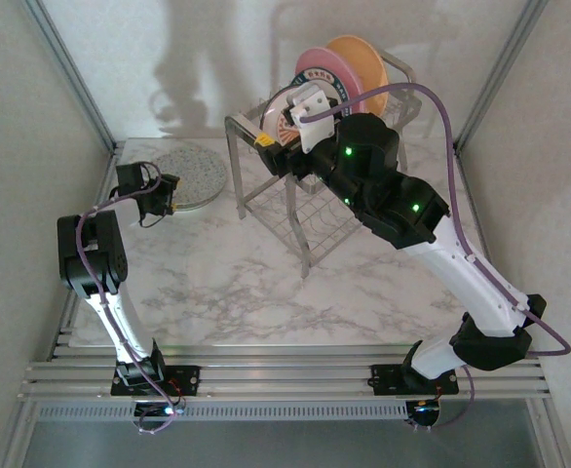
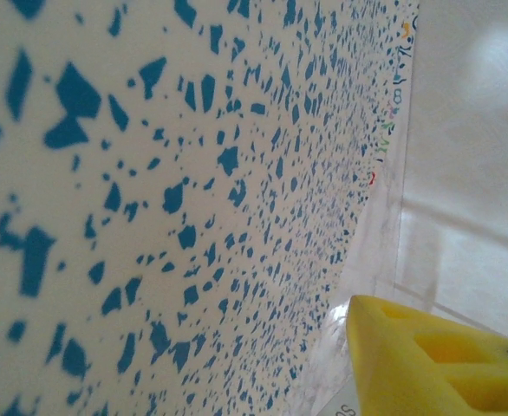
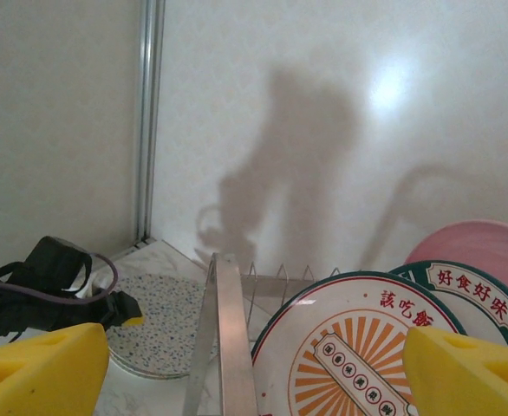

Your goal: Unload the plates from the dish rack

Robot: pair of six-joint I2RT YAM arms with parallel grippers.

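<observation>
A white speckled plate (image 1: pixel 193 174) lies flat on the marble table, left of the dish rack (image 1: pixel 300 210). My left gripper (image 1: pixel 169 195) is at its near rim. In the left wrist view the speckled plate (image 2: pixel 150 199) is very close, and one yellow finger (image 2: pixel 436 355) stands just off its edge, so the gripper is open. My right gripper (image 3: pixel 254 373) is open above the rack's left end, with a sunburst plate (image 3: pixel 358 347) upright between its fingers, untouched. Behind it stand a white plate (image 3: pixel 471 290) with a green rim, a pink plate (image 1: pixel 317 70) and an orange plate (image 1: pixel 361 60).
The rack's metal frame bar (image 3: pixel 232 329) runs up between my right fingers. Walls and aluminium posts close in the back and both sides. Bare marble table (image 1: pixel 227 283) stretches in front of the rack. The right arm (image 1: pixel 412 210) reaches over the rack's right side.
</observation>
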